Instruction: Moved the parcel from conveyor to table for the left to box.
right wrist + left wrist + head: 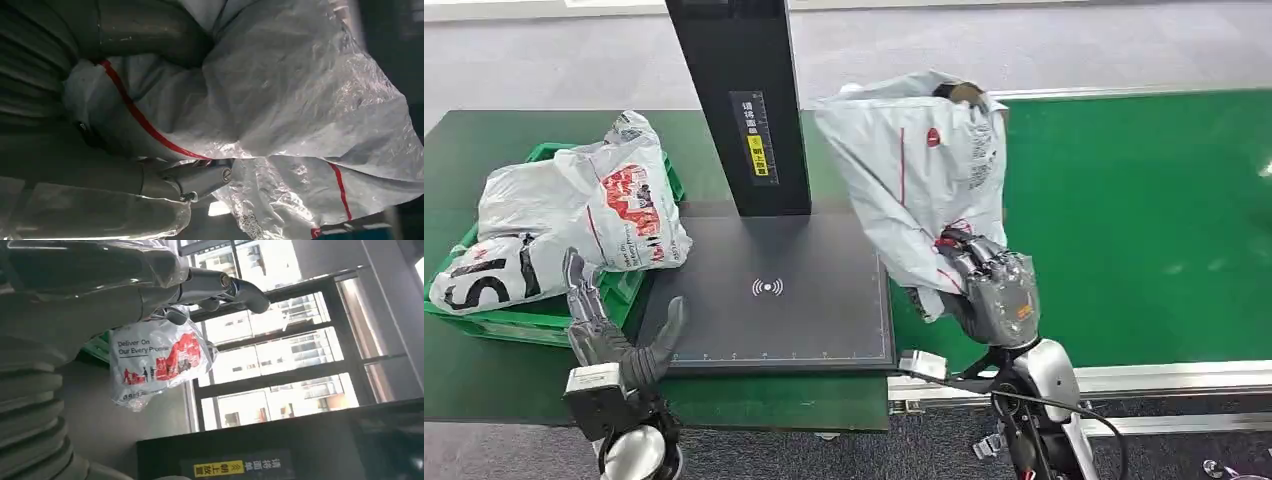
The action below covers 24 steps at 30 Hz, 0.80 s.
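Observation:
My right hand point(996, 290) grips the lower end of a white plastic parcel point(919, 175) with red stripes, holding it up over the seam between the green conveyor point(1144, 220) and the dark table point(484, 370). Close up, the crinkled parcel point(300, 100) is clamped against that hand point(100, 165). My left hand point(609, 335) is open, fingers spread, at the table's front left beside the green box point(544, 315). Parcels point(574, 215) lie heaped in that box; one printed parcel point(155, 362) shows past my left hand point(150, 285).
A black scanner post point(744, 100) stands on a dark pad point(774, 290) with a white wireless mark, mid-table. The conveyor's metal rail point(1164, 378) runs along the front right. Windows show in the left wrist view.

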Available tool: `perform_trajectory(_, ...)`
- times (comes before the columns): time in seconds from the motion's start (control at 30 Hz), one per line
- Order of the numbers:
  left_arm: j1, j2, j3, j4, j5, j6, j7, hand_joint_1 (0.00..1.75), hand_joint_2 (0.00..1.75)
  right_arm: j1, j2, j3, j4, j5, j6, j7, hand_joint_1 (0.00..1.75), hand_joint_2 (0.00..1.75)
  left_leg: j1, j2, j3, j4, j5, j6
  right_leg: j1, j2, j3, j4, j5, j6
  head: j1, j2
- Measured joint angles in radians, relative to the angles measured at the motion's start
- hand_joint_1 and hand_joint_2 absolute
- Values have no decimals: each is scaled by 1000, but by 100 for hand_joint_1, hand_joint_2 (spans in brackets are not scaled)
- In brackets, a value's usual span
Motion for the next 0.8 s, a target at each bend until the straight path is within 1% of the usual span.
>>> perform_trajectory(0.1,-1,15,-12,-15,0,9,0,0,175,-2,-4,63,-19,33,0,0,175,175,-1,1,0,0,0,0,-1,1,0,0,0,0,0,0)
perform_trajectory(0.2,-2,28,-26,-33,19,13,0,0,175,-25,-30,182,-14,53,0,-1,175,175,-2,0,0,0,0,0,-2,1,0,0,0,0,0,0)
perform_trajectory(0.27,-1,32,-27,-38,34,11,0,0,175,-63,-45,255,15,25,0,-1,175,175,-2,0,-1,0,0,0,-2,0,0,0,0,0,0,0)
perform_trajectory(0.33,-1,34,-27,-43,47,3,0,0,175,-131,-72,355,81,8,7,1,175,175,-2,1,0,0,0,0,-1,1,0,0,0,0,0,0)
perform_trajectory(0.37,0,35,-27,-46,48,-1,0,0,175,-162,-80,395,112,2,28,11,175,175,-2,1,0,0,0,0,-1,1,0,0,0,0,0,0)
perform_trajectory(0.4,0,35,-27,-48,48,-5,0,0,175,-195,-84,440,149,0,80,31,175,175,-2,1,1,0,0,0,-1,1,0,0,0,0,0,0)
perform_trajectory(0.47,5,35,-27,-52,40,-19,0,0,175,-269,-92,527,233,11,248,112,175,175,-2,0,1,0,0,0,-1,0,0,0,0,0,0,0)
perform_trajectory(0.5,10,35,-27,-54,34,-23,0,0,175,-292,-98,564,268,11,298,148,175,175,-2,-1,1,0,0,1,-1,0,1,0,0,0,0,0)
perform_trajectory(0.53,15,35,-27,-54,28,-24,0,0,175,-315,-100,591,300,13,318,180,175,175,-2,-1,0,0,1,1,-1,-1,1,0,0,0,0,0)
perform_trajectory(0.57,19,35,-27,-54,21,-26,0,0,175,-337,-97,619,337,19,333,221,152,175,-2,-1,0,0,1,1,-1,0,0,0,0,0,0,0)
perform_trajectory(0.6,20,34,-27,-54,16,-28,0,0,175,-357,-89,643,375,26,341,249,112,175,-2,0,0,0,1,1,-1,0,0,0,0,1,0,0)
perform_trajectory(0.63,20,32,-27,-54,12,-31,0,0,175,-378,-79,668,419,29,343,285,37,175,-2,0,0,0,1,1,-1,0,0,0,0,1,0,0)
perform_trajectory(0.67,20,30,-27,-54,11,-32,0,0,175,-390,-71,686,448,30,343,297,0,175,-2,0,0,0,1,1,-1,0,0,0,0,1,0,0)
perform_trajectory(0.73,21,30,-27,-54,9,-38,0,0,175,-407,-46,720,514,26,310,309,0,175,-2,0,0,0,1,1,-1,0,-1,0,0,0,0,0)
perform_trajectory(0.8,22,29,-27,-54,8,-42,0,0,175,-413,-20,738,560,9,230,324,0,175,-2,0,-1,0,0,1,-1,0,-1,0,0,0,0,0)
